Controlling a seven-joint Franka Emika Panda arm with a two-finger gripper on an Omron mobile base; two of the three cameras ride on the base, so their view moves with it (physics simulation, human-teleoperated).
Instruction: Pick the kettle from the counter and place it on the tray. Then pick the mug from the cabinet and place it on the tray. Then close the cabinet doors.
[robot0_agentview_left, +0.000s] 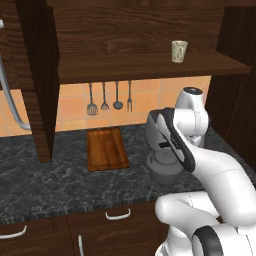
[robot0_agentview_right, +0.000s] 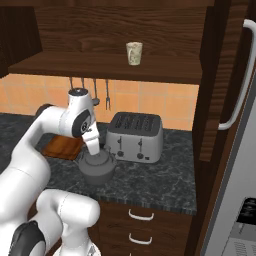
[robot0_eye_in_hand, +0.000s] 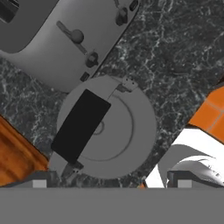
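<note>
Cabinet (robot0_agentview_left: 130, 40) stands open, mug (robot0_agentview_left: 179, 51) near the shelf's right edge. Table (robot0_agentview_left: 45, 180) carries toaster (robot0_agentview_right: 135, 136), tray (robot0_agentview_left: 106, 148) at nine o'clock of kettle (robot0_eye_in_hand: 107, 127). End effector (robot0_agentview_right: 94, 148) hangs just above kettle; fingers spread open.

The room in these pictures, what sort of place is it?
A kitchen, computer-rendered: a dark stone counter with a toaster and kettle, utensils hanging on the tiled wall, and a wooden cabinet above.
</note>
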